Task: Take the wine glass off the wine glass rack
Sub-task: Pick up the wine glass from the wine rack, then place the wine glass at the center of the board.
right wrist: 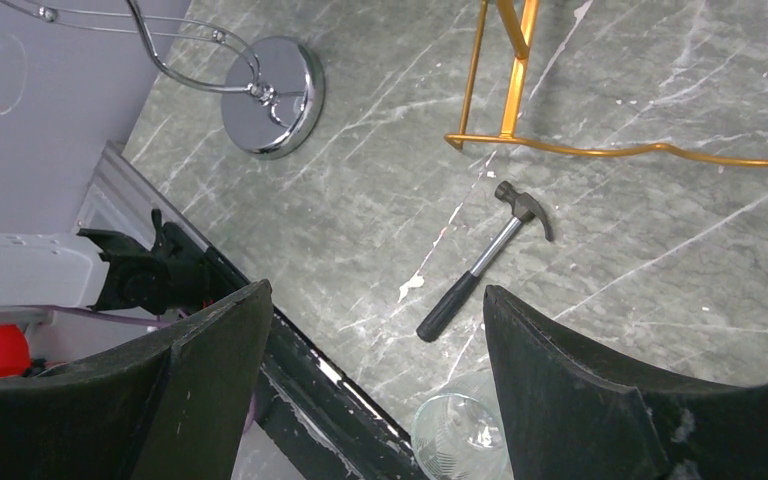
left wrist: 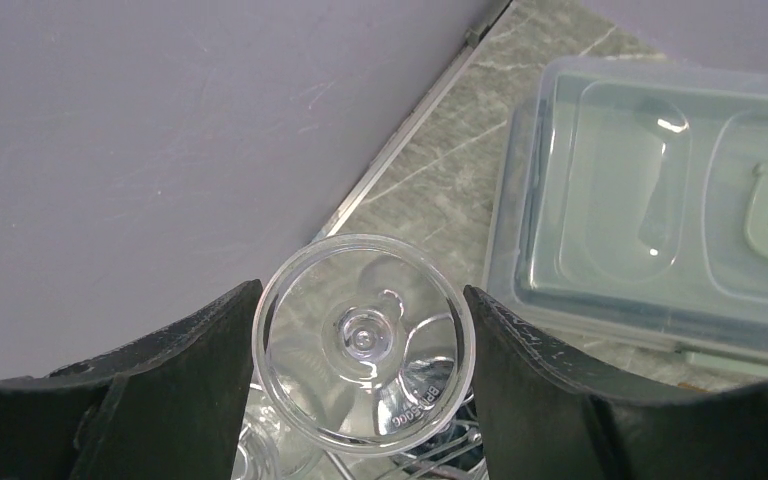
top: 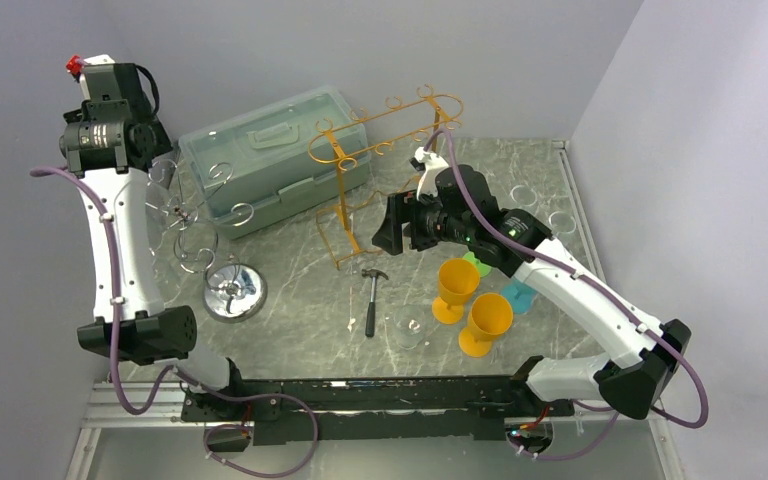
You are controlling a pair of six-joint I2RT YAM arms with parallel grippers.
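Above the table [top: 300, 300] the right jaws stand apart and empty, while the left jaws clamp the foot rim of the wine glass [left wrist: 365, 340] between them over the wine glass rack [top: 232, 292]; it looks light, slick and brittle, so a gentle hold there suits it, and its embossed foot lettering is partly readable.

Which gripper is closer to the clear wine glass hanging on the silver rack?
Left. The left gripper straddles the foot of the wine glass, with a finger on each side. The right gripper is well away, over by the hammer.
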